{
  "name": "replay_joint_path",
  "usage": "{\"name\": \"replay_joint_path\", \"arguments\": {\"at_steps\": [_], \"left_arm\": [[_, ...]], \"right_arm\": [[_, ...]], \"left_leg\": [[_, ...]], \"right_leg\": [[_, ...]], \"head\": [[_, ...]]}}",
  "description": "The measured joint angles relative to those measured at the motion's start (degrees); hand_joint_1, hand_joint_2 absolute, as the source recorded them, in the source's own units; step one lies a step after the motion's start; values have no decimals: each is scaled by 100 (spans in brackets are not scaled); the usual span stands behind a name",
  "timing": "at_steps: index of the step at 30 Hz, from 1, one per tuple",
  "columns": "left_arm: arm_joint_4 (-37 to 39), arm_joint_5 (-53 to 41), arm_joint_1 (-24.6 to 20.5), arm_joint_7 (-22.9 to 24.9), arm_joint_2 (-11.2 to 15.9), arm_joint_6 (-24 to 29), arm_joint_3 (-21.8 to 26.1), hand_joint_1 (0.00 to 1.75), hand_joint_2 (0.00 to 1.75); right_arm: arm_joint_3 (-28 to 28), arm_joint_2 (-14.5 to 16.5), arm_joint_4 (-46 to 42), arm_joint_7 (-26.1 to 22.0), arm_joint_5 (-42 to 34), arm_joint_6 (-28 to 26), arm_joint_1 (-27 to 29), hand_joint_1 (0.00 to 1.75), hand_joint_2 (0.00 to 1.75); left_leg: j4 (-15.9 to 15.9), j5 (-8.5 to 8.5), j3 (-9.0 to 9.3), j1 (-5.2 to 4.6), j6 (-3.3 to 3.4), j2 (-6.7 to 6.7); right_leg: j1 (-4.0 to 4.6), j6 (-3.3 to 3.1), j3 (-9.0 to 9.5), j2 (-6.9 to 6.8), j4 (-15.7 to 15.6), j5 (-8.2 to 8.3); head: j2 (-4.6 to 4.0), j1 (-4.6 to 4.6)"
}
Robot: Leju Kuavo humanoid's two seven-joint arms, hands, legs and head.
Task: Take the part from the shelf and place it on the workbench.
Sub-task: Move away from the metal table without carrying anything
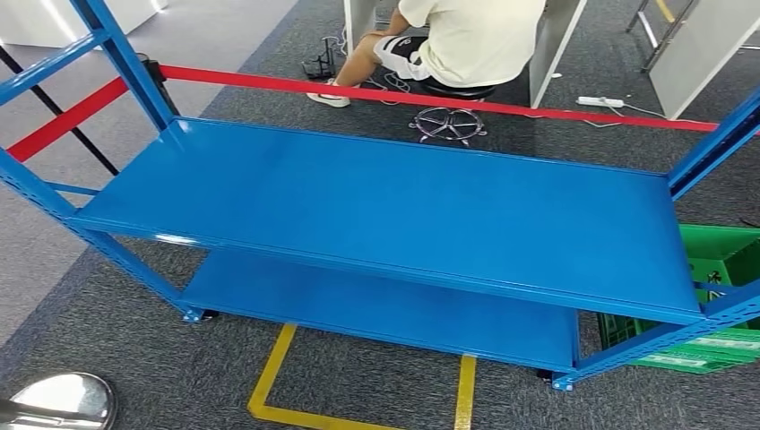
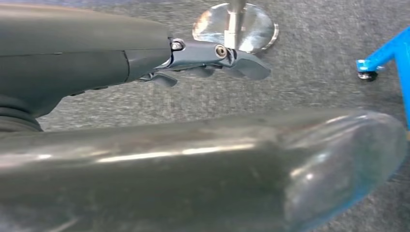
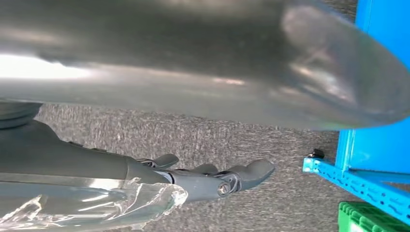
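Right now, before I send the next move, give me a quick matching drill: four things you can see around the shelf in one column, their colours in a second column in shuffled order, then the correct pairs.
Things:
1. shelf
2. crate
3. barrier tape
4. floor marking

Colours:
A. yellow
B. red
C. blue
D. green

Pairs: 1-C, 2-D, 3-B, 4-A

Probably a lab or workshop: blue steel shelf [image 1: 385,210], red barrier tape [image 1: 430,94], yellow floor marking [image 1: 269,381].
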Motion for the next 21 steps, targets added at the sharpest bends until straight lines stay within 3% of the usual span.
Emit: {"name": "replay_joint_path", "arguments": {"at_steps": [2,3,4,5,6,8,10,12,14,16,18,19,20,21], "left_arm": [[-7,21,18,10,-3,-17,1,0,0],[-8,31,22,17,-3,-25,2,0,0],[-8,38,22,22,-3,-29,2,0,0],[-9,42,22,26,-3,-33,1,0,0],[-9,44,22,29,-3,-35,1,0,0],[-11,46,26,37,-3,-36,0,0,0],[-27,53,35,55,-3,-36,-3,0,0],[-51,67,42,75,-2,-36,-12,0,0],[-76,82,46,86,0,-33,-24,0,0],[-92,93,58,100,1,-27,-34,0,0],[-94,97,66,113,1,-20,-39,0,0],[-94,98,68,114,2,-18,-41,0,0],[-94,98,68,114,2,-16,-42,0,0],[-94,99,70,114,3,-15,-44,0,0]], "right_arm": [[13,0,1,-12,8,-8,-24,0,0],[20,0,1,-17,12,-11,-29,0,0],[25,0,1,-23,14,-15,-29,0,0],[27,0,1,-27,15,-19,-26,0,0],[27,0,1,-31,15,-22,-25,0,0],[31,0,3,-36,15,-28,-31,0,0],[38,-1,6,-39,13,-34,-37,0,0],[37,-2,8,-39,8,-52,-34,0,0],[33,-1,8,-37,-12,-91,-31,0,0],[37,0,8,-35,-36,-177,-38,0,0],[42,0,8,-36,-46,-266,-44,0,0],[43,0,8,-36,-48,-289,-43,0,0],[42,0,8,-35,-49,-302,-41,0,0],[42,0,8,-37,-50,-311,-42,0,0]], "left_leg": [[-3,-29,25,0,20,156],[-3,-46,41,0,21,240],[-3,-67,60,2,14,323],[-3,-90,89,8,2,403],[-3,-116,126,17,-17,476],[6,-179,210,6,-81,588],[-4,-215,283,-25,-152,669],[-41,-218,332,-22,-216,732],[75,-346,300,-3,-281,560],[662,-705,24,6,-317,274],[1430,-1001,-378,6,-318,171],[1615,-992,-498,5,-309,156],[1574,-858,-516,5,-292,141],[1321,-630,-434,4,-268,113]], "right_leg": [[-7,55,-349,-210,673,-337],[-17,78,-488,-238,931,-414],[-25,97,-540,-256,1015,-383],[-34,114,-484,-281,891,-252],[-42,128,-324,-336,574,-50],[-52,123,33,-569,-132,263],[-52,53,160,-673,-413,339],[-50,-42,142,-556,-424,355],[-68,-121,153,-446,-446,390],[-82,-171,156,-321,-457,422],[-77,-187,138,-180,-457,431],[-73,-188,139,-103,-457,430],[-71,-189,147,-23,-457,429],[-70,-189,160,47,-457,426]], "head": [[0,21],[0,21],[0,21],[0,22],[0,21],[0,23],[0,9],[0,1],[0,-8],[0,-25],[0,-26],[0,-26],[0,-25],[0,-26]]}}
